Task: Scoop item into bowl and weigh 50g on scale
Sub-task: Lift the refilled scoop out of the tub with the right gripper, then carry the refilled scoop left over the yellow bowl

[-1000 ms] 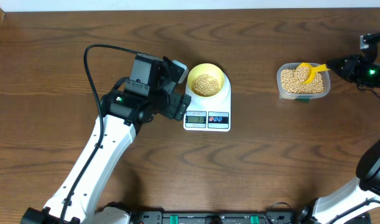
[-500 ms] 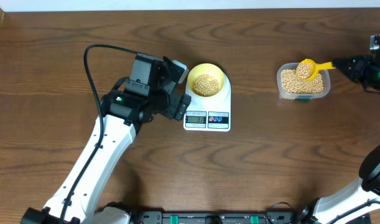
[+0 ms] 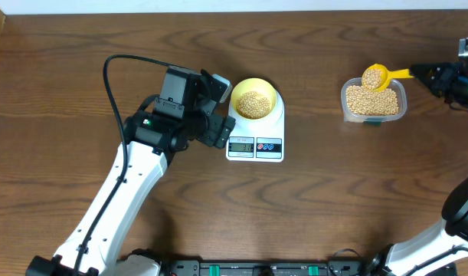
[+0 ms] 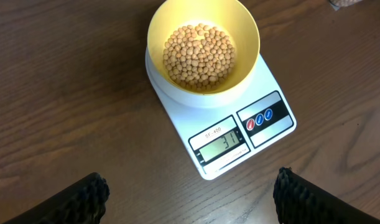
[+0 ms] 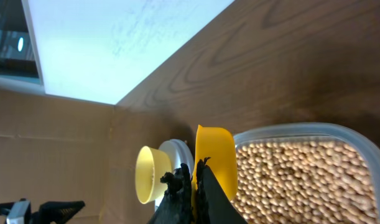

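1. Now the beans (image 3: 373,77) heaped in the scoop (image 3: 394,73) sit higher than a moment ago, just beyond the right gripper (image 3: 419,71), clenched on its handle, above the tub (image 3: 346,100).
2. Ahead of the left gripper's (image 4: 191,202) spread jaws, bowl (image 4: 247,43) and scale (image 4: 283,121) are unchanged, reading 31.

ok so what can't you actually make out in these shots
- overhead: the lettering above the scale display is too small to read.
- right wrist: the scoop shows only its outer wall, which hides its load.
- overhead: the right end effector is too small and dark to show its grip, and the frame edge cuts its arm.
- overhead: the left end effector sits partly hidden under its own wrist.
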### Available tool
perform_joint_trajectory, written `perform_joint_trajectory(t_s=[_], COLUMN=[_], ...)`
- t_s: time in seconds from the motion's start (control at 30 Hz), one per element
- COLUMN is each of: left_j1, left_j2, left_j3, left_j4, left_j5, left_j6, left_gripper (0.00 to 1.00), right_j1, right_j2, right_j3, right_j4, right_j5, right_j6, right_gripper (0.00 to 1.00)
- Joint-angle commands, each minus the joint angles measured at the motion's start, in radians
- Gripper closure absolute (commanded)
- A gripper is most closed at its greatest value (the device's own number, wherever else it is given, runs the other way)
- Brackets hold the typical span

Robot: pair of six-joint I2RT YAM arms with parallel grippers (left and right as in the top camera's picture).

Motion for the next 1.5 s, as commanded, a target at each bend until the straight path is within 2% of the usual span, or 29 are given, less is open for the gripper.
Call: perform_joint_trajectory(t_s=[0.0,0.43,0.83,1.47], left_j1=[0.003,0.003,0.003,0.003], left_j2=[-0.002,-0.002,-0.002,-0.002], left_j3=[-0.003,-0.003,-0.003,-0.003], left_j4=[0.0,0.0,0.0,0.0], left_j5=[0.008,0.008,0.008,0.008], left_j6=[0.017,0.017,0.017,0.017], left_gripper=[0.13,0.13,0.13,0.13], right_j1=[0.035,0.183,0.347,0.567], right_j2=[0.009,0.009,0.009,0.009], right_j3=[-0.004,-0.004,-0.004,-0.004], right_j4=[0.026,0.188,0.244,0.298], right_j5=[-0.04,-0.039,-0.038,0.074], right_j6=[0.095,0.286,0.312,0.349], right_gripper=[0.99,0.99,0.99,0.99])
